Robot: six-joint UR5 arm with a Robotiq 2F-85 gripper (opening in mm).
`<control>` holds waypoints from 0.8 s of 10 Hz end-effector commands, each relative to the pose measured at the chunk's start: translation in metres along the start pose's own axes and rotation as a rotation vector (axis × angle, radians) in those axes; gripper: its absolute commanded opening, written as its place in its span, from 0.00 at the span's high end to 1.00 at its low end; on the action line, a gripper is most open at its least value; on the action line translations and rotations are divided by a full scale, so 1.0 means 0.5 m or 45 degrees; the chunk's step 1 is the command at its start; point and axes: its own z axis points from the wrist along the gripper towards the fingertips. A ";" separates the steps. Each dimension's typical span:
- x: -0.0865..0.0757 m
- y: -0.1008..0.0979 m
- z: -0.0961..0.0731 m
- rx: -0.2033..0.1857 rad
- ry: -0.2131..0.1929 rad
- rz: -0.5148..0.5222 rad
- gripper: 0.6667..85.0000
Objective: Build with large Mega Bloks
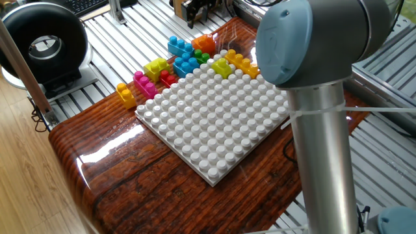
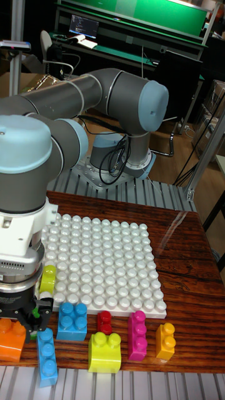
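The large Mega Bloks lie in a loose group along the far edge of the white baseplate (image 1: pixel 214 123). Among them are two blue bricks (image 1: pixel 186 64), an orange one (image 1: pixel 204 43), a green one (image 1: pixel 201 57), a yellow one (image 1: pixel 156 67), a red one (image 1: pixel 168 78) and a magenta one (image 1: pixel 144 85). A lime brick (image 1: pixel 221 67) sits on the plate's edge, beside an orange-yellow brick (image 1: pixel 242 63). My gripper (image 2: pixel 32 322) hangs over the orange (image 2: pixel 11 340) and blue (image 2: pixel 45 357) bricks, fingers apart, holding nothing. A bit of green (image 2: pixel 40 307) shows by its fingers.
The arm's big grey elbow (image 1: pixel 305 39) and tube block the right of the fixed view. A black round device (image 1: pixel 42 45) stands to the left, off the wooden table (image 1: pixel 130 182). Another orange-yellow brick (image 1: pixel 125 95) lies by the plate's left corner.
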 end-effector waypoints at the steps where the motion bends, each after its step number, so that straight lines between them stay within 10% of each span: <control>1: -0.016 0.008 0.019 -0.031 -0.049 0.027 0.26; 8: 0.025 -0.029 0.053 -0.015 -0.026 0.089 0.18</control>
